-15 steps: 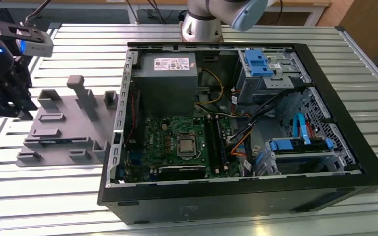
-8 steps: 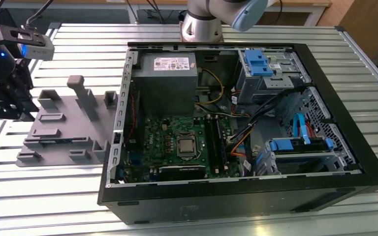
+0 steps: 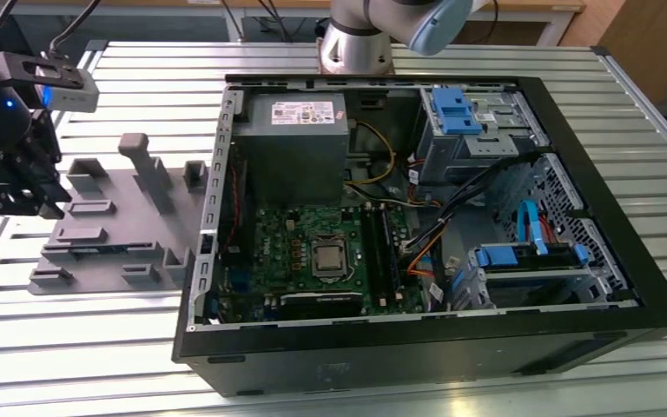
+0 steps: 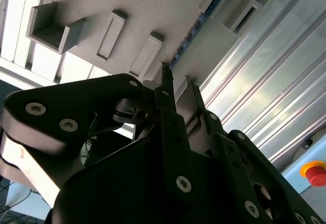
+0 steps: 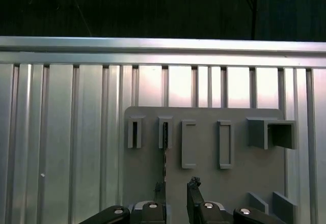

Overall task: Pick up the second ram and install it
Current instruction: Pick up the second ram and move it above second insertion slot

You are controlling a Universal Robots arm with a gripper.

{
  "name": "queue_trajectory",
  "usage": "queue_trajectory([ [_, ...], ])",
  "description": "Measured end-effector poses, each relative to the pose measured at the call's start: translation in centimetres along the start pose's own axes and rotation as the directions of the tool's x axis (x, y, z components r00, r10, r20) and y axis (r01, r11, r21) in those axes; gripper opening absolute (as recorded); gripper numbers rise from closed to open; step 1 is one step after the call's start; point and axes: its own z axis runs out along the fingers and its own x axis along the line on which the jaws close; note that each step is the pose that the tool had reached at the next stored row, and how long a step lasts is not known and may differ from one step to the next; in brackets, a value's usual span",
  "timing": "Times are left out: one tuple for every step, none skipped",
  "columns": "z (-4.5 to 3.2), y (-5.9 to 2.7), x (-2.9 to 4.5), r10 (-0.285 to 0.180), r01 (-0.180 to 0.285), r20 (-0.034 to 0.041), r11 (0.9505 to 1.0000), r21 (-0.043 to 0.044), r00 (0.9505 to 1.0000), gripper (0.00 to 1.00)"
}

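Claw point(image 5: 176, 187): open. In both wrist views the two fingertips point(image 5: 193, 186) sit apart with a clear gap, and they're not clamped on anything. It hangs straight over the grey block point(image 5: 239, 183), tips pointing down at it.

Memory stick point(image 5: 164, 158): not picked up, it's parked in the grey block. It stands on its thin edge, so in the first wrist view it's just a dark line running from one small raised holder toward the claw. In the second wrist view the stick point(image 4: 196, 28) shows a bit of blue and dark along that edge. Its near end lines up with one fingertip point(image 4: 165, 81) rather than the middle of the gap. Can't tell whether that finger touches it.

Grey block, extra bits: a row of small rectangular frames on top, side by side with the stick's holder, plus a boxier piece at one end. In the exterior view a tall post stands up from the block point(image 3: 90, 239).

Bench point(image 3: 90, 347): ribbed aluminium, and the grey block lies flat on it.

Computer case point(image 3: 611, 287): black, side panel off, lying on the bench just beside the grey block, on the exterior view's right of it.

Motherboard point(image 3: 310, 252): green, inside the case, past the case wall nearest the grey block. Its long black slots point(image 3: 380, 252) run along the side away from the block.

Red button point(image 4: 315, 172): well apart from the grey block, out past the bench slats in the second wrist view.
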Motion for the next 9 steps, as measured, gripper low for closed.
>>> queue_trajectory([
  [0.03,-0.01,0.00,0.000,0.000,0.0001,1.0000,0.0002,1.0000,0.31],
  [0.05,-0.01,0.00,0.000,0.000,0.0002,1.0000,0.0002,1.0000,0.31],
  [0.05,-0.01,0.00,0.000,0.000,0.0002,1.0000,0.0002,1.0000,0.31],
  [0.05,-0.01,0.00,0.000,0.000,0.0003,1.0000,0.0003,1.0000,0.31],
  [0.08,0.00,0.00,0.000,0.000,0.0009,1.0000,0.0004,1.0000,0.31],
  [0.11,0.00,0.00,0.000,0.000,0.0018,1.0000,0.0004,1.0000,0.31],
  [0.15,0.00,0.01,0.000,0.000,0.0031,1.0000,0.0003,1.0000,0.31],
  [0.19,-0.01,0.03,0.000,0.000,0.0045,1.0000,0.0003,1.0000,0.31],
  [0.24,-0.01,0.06,0.000,0.000,0.0055,1.0000,0.0004,1.0000,0.31],
])
